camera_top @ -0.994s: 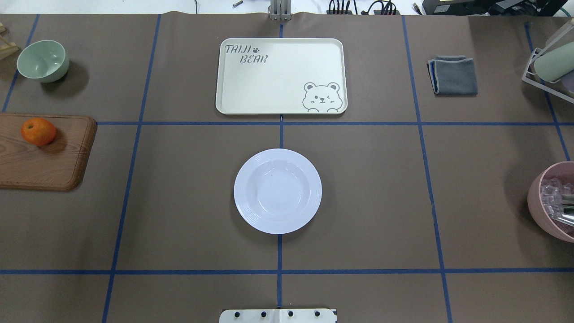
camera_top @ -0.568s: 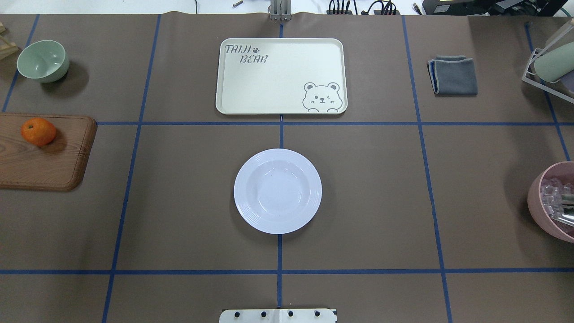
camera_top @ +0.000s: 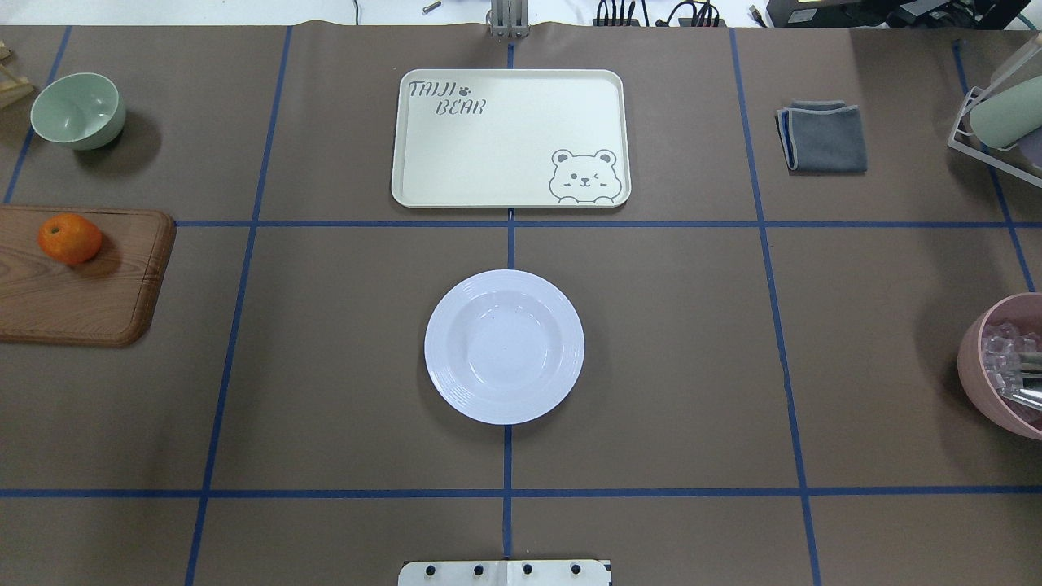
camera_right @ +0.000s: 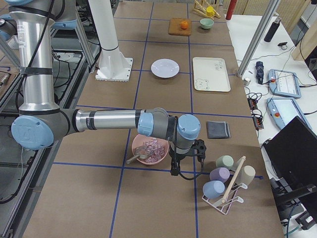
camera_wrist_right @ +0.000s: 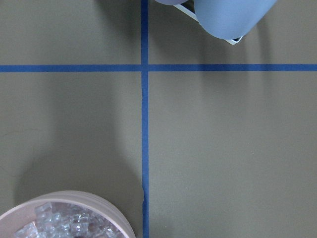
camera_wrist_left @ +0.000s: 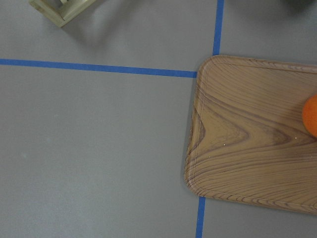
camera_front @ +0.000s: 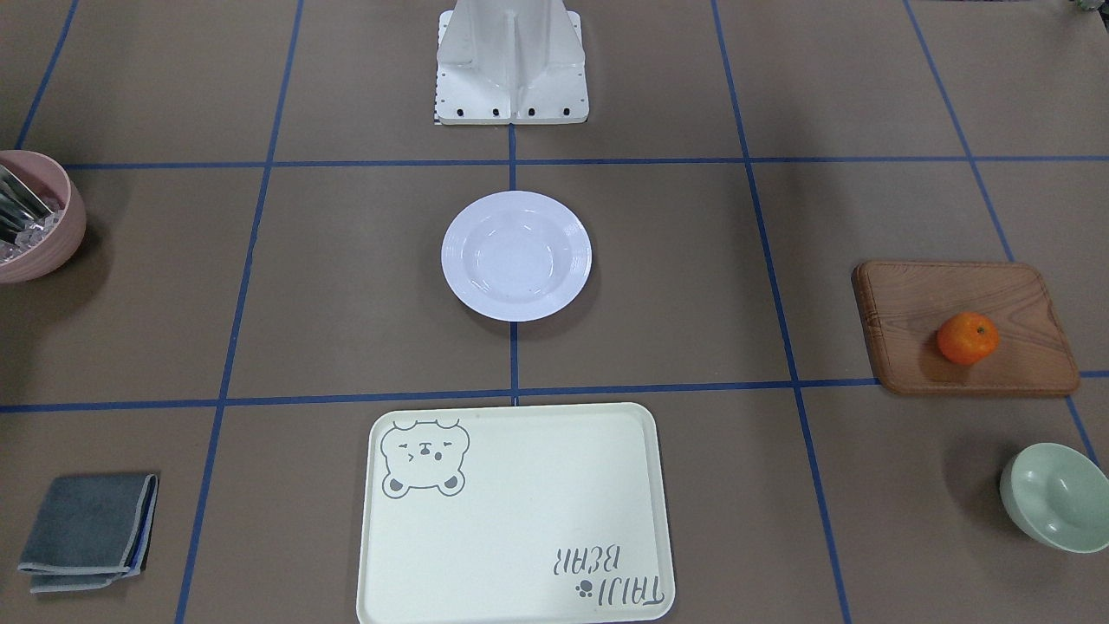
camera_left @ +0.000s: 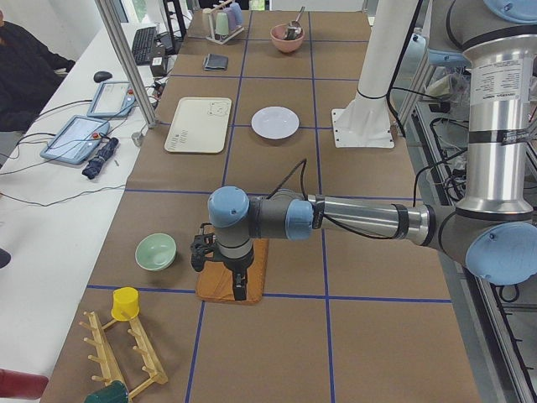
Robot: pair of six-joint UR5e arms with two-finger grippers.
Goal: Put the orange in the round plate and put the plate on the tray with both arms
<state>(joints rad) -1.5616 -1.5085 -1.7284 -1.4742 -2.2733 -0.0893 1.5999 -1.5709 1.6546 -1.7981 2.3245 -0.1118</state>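
Here's the table [camera_top: 692, 366], and the orange [camera_top: 70, 238] sits on the wooden board [camera_top: 81, 301] far out on the robot's left side, near the board's far edge. It's well apart from the round plate [camera_top: 440, 346], which lies bare and flat at mid-table, right on the centre blue tape line [camera_top: 507, 472]. Past the plate, away from the robot's base, lies the tray [camera_top: 505, 138]. It's flat on the table with nothing on it, bear face at one corner and lettering at the other. Plate and tray are near each other but not touching, with a cross line of tape between them.

Out at the left end, the left pincer [camera_left: 240, 287] hangs over the wooden board, and only the side camera catches it, so I cannot tell how its fingers stand. Its wrist camera looks straight down on a corner of the board, the orange just peeking in at the edge.

Over at the other end, the right pincer [camera_right: 174, 168] hangs just beside the pink bowl [camera_top: 969, 358] of clear chunks, near the mug rack [camera_right: 225, 188]. Again, I can't tell whether it's apart or together.

A pale-green bowl [camera_top: 77, 110] stands beyond the board, and a folded grey cloth [camera_top: 824, 136] lies to the tray's right.
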